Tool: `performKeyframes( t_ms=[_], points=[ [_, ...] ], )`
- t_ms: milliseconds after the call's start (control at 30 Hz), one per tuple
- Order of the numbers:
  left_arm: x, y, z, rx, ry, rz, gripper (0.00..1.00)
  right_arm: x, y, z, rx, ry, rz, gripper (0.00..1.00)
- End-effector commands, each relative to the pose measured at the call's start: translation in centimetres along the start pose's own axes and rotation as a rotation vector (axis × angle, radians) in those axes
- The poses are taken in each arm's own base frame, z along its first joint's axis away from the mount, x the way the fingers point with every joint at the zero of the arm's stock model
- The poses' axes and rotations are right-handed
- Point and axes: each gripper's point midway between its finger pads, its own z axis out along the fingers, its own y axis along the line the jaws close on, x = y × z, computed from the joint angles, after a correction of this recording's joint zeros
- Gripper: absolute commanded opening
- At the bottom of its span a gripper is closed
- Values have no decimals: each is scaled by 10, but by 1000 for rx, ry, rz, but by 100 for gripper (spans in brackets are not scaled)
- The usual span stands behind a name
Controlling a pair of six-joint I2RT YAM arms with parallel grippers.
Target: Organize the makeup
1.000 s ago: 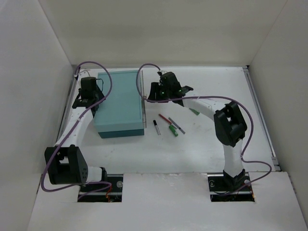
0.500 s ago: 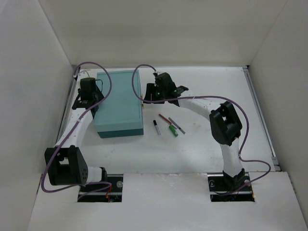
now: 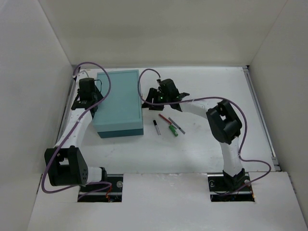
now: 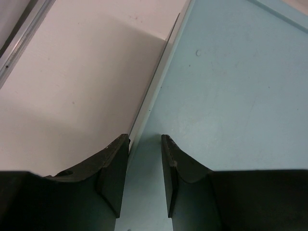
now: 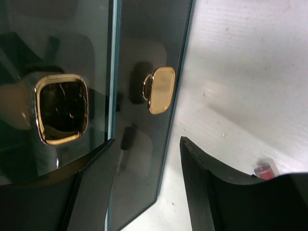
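Observation:
The loose makeup lies on the white table right of the teal box point(image 3: 118, 103): a black-and-white pencil point(image 3: 156, 126), a red pencil point(image 3: 165, 118), a grey pencil point(image 3: 177, 125) and a green tube point(image 3: 173, 130). The bottle, sponge and brown piece are out of view. My right gripper point(image 3: 153, 96) is open at the box's right side. In the right wrist view the dark glass door point(image 5: 144, 159) with a gold knob point(image 5: 161, 90) has its free edge between my open fingers point(image 5: 144, 192). My left gripper point(image 3: 88, 98) sits over the box's left edge, jaws narrowly apart point(image 4: 144, 163).
White walls enclose the table on three sides. A metal rail point(image 3: 260, 115) runs along the right edge. A second gold fitting point(image 5: 62, 108) shows on the front of another glass panel. A red pencil end point(image 5: 263, 169) lies just right of my right finger.
My right gripper has moved left and nearer along the box's right side, down to the glass door. The left arm has not moved.

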Motion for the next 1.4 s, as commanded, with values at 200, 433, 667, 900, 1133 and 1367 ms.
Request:
performKeyframes(
  t_ms=[200, 433, 667, 900, 1133, 1367],
  points=[
    [47, 9, 4, -7, 166, 23, 29, -39, 27, 8, -215, -79, 114, 60],
    [43, 11, 4, -13, 160, 15, 28, -34, 3, 20, -206, -54, 193, 56],
    [41, 15, 5, -27, 162, 11, 28, -36, -8, 17, -207, -65, 213, 55],
    [39, 19, 4, -37, 156, 4, 28, -35, -2, 23, -239, -43, 215, 55],
    [37, 19, 2, -36, 152, 2, 28, -36, 1, 28, -274, -34, 235, 53],
    [37, 23, 1, -39, 150, -4, 28, -38, 8, 35, -340, -26, 268, 51]
  ],
)
